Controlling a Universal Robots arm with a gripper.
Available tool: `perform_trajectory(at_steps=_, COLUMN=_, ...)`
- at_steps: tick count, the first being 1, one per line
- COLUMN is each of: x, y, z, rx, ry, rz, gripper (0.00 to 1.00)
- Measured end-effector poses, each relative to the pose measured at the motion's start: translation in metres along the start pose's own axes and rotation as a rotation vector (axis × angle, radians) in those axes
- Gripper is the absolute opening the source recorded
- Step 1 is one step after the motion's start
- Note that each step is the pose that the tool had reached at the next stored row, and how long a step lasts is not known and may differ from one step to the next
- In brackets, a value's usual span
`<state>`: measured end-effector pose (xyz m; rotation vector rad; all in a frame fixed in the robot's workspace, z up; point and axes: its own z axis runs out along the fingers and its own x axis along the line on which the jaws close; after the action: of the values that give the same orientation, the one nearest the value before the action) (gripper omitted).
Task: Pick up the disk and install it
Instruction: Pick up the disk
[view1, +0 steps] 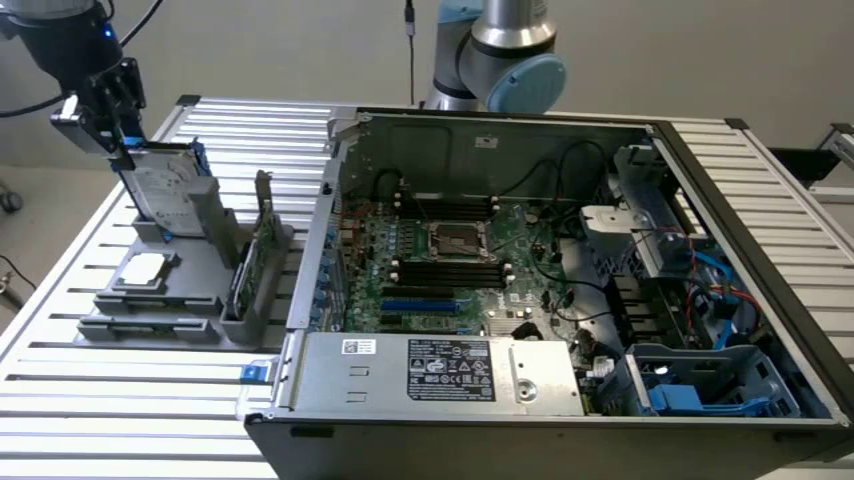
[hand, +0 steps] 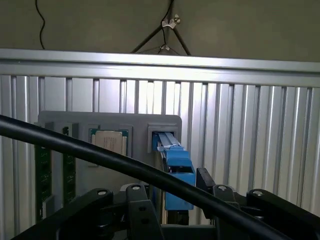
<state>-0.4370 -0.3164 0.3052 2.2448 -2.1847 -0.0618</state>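
Looking down on a slatted aluminium table (view1: 80, 420) spanning the whole exterior view, with a pale wall (view1: 267, 50) behind and the arm's base (view1: 501, 45) at top centre. At upper left, over a grey holder (view1: 160, 310): the gripper (view1: 130, 135), released, fingers spread wide and straddling the top edge of the disk (view1: 167, 190), a gap visible beside the blue carrier from the wrist view. Seated upright at the holder's upper-left end, blue frame around silver metal. Also in the holder: 1 square processor chip (view1: 144, 270) lying flat and 1 green circuit card (view1: 247, 265) on edge. Across the centre and the exterior view's right, an open computer case (view1: 507, 145) with exposed motherboard (view1: 454, 260) and a labelled power supply (view1: 441, 370) at lower centre.
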Motion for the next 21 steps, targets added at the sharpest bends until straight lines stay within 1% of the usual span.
perform_trajectory(at_steps=9, x=-0.002, y=0.0007, z=0.0073, rx=-0.0007, ry=0.0144, rz=0.000, gripper=0.49)
perform_trajectory(at_steps=18, x=-0.004, y=0.0015, z=0.0117, rx=-0.0009, ry=0.0250, rz=0.000, gripper=0.49)
perform_trajectory(at_steps=21, x=-0.005, y=0.0016, z=0.0132, rx=-0.0008, ry=0.0278, rz=0.001, gripper=0.49)
